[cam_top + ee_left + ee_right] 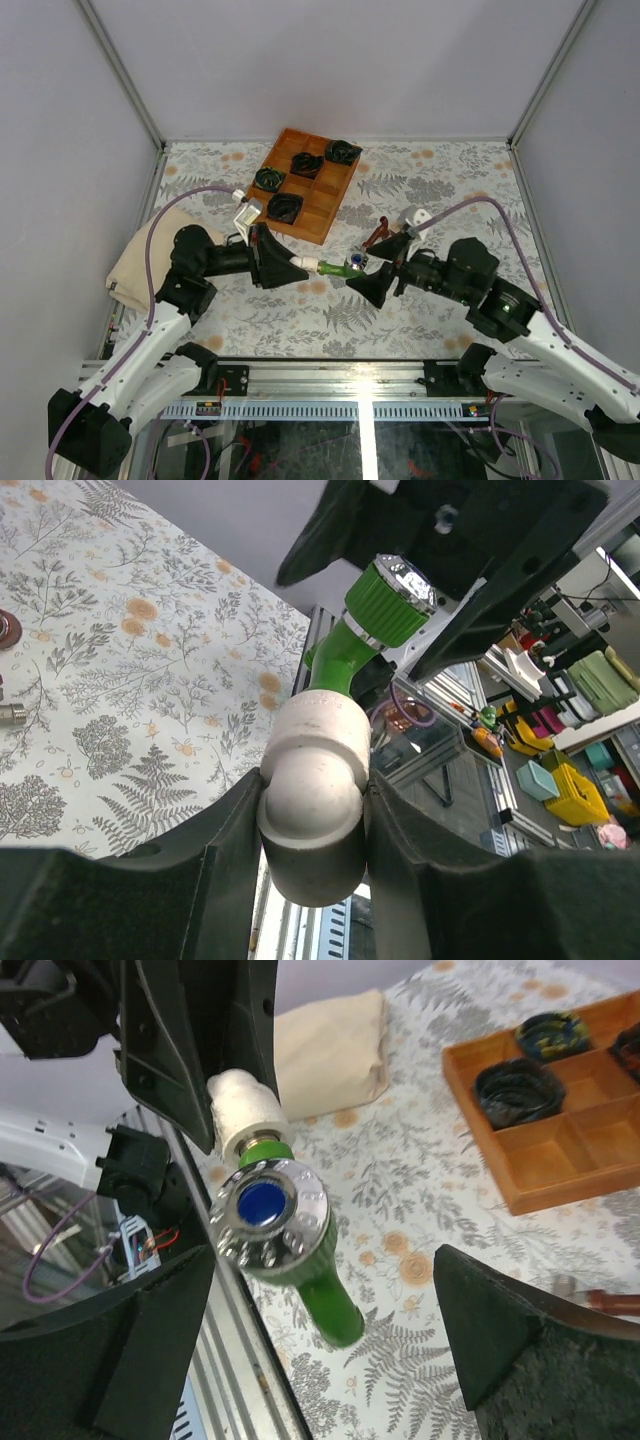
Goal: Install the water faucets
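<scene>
Glossy green faucet (330, 1305), ribbed knob, chrome cap with a blue centre, sits in a matte white elbow (312, 800). My left gripper (290, 263) clamps that elbow; my right gripper (380, 264) gapes, released.

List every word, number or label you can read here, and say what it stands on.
None can be read.
White fitting: faint marks near its top, too blurred to read.
Green faucet: its cap shows only a blue disc and silvery bumps, no letters.
Tray: no label shows.
</scene>
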You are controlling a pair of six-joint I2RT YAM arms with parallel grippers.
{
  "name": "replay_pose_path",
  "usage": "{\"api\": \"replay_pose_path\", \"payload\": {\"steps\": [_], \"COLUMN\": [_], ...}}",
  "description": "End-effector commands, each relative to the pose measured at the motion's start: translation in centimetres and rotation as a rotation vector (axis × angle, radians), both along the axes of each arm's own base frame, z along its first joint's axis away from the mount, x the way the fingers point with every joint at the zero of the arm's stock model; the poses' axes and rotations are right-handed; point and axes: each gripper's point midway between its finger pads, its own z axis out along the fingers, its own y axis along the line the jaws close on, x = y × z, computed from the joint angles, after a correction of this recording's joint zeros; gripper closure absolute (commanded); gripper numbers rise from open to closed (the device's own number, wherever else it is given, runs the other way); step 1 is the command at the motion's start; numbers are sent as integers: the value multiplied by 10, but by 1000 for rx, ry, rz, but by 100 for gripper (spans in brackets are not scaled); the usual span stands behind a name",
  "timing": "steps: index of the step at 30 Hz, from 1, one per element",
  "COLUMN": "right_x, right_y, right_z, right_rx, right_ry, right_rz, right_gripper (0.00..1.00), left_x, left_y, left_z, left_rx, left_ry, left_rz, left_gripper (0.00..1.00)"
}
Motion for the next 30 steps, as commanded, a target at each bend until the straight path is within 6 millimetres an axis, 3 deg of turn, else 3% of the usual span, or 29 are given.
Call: {"api": "replay_pose_path", "payload": {"steps": [1, 5, 10, 12, 15, 22, 27, 28, 30], "right_x": [-9, -13, -25, -23, -19, -9, -15, -17, -21], "right_y": [27, 41, 52, 56, 58, 48, 46, 46, 44], "right_z": [24, 19, 33, 30, 21, 21, 19, 22, 27], "right_rx": [76, 132, 301, 322, 353, 703, 794, 806, 810], "right_ry": [5, 78, 169, 254, 428, 933, 1110, 1122, 1107], "right_rz": [130, 178, 264, 283, 281, 262, 348, 370, 403], "right_gripper": [2, 8, 45, 64, 73, 77, 75, 69, 43], "left_x": [-5, -9, -16, -18, -18, -18, -17, -18, -19], "left_y": [0, 0, 1, 2, 4, 12, 14, 14, 13], "left_z": [25, 26, 14, 15, 20, 33, 47, 50, 55], "left_rx": [-18, -21, 10, 2, -5, -30, -60, -65, -74], "left_ry": [-114, -130, -220, -285, -417, -824, -936, -941, -916], "left_rz": [-40, -71, -127, -136, -114, -29, 24, 24, 36], "left_gripper": [100, 100, 100, 100, 100, 100, 100, 100, 100]}}
